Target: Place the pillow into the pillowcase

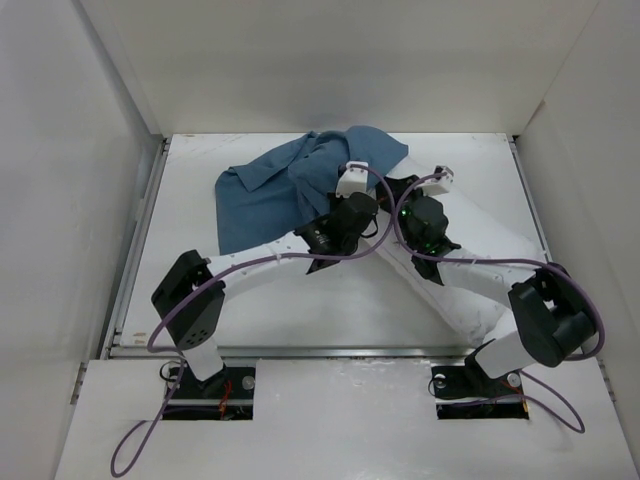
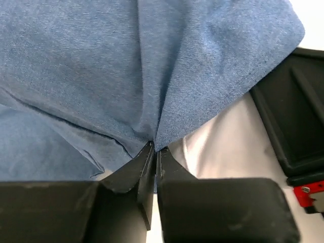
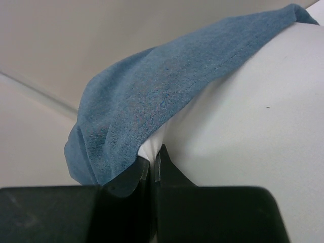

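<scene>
- Two task items lie on the table, the pillowcase in its far left part and the pillow running down its right side.
- Pillow: it lies slantwise, its long axis running from the middle of the far edge down toward the near right corner. Its far end is under blue cloth and its near end is bare.
- Pillowcase: most of it is heaped toward the far left corner, with one hem draped over the pillow's far end. Judged from this, only the tip of the pillow is covered, so most of the task is not yet done.
- Left gripper: the jaws are closed on a gathered fold of the pillowcase, with the pillow just beside it on the right.
- Right gripper: the jaws are closed on the pillow's cloth, beside the pillowcase. Whether pillowcase cloth is pinched in as well cannot be told.
- Governing relation: both grips sit at the pillow's far end, side by side, and the uncovered length lies from the fingers toward the near right corner.
- Assessment: the hem must travel along that long axis. The right arm lies over the pillow and is the nearer one.
- Risk: the hem may snag if only one side of it is drawn.
</scene>
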